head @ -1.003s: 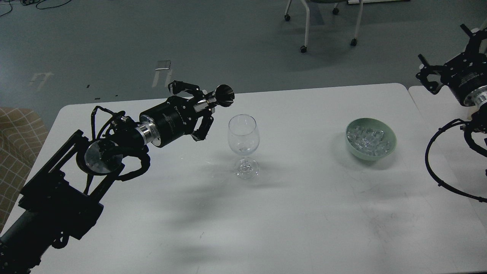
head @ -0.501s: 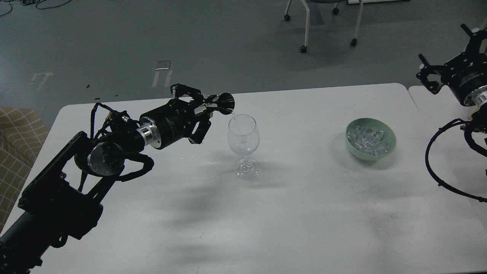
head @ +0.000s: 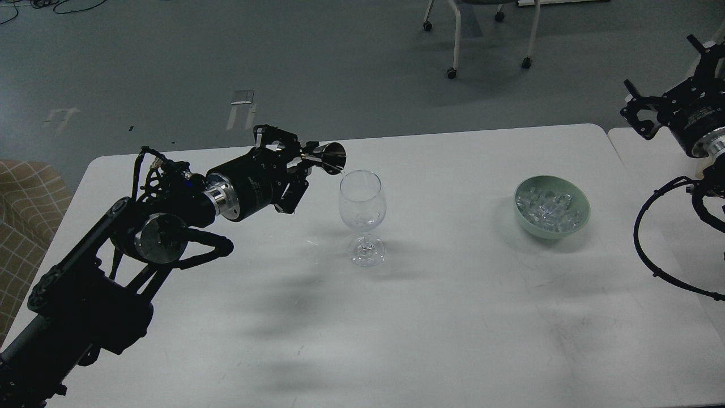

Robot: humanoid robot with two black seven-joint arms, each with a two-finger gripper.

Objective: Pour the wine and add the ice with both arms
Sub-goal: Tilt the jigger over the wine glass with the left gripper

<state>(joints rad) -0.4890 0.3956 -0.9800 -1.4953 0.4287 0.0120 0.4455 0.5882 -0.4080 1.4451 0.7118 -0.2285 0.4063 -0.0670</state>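
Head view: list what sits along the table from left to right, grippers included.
Left gripper holding the metal jigger tipped at the glass rim → wine glass → green bowl of ice → right gripper, raised past the table's right end.

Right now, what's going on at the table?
The left hand holds a small metal jigger, tipped on its side with its mouth at the rim of the wine glass, pouring. The green bowl of ice sits untouched to the right. The right hand hovers off by the table's edge, holding nothing.
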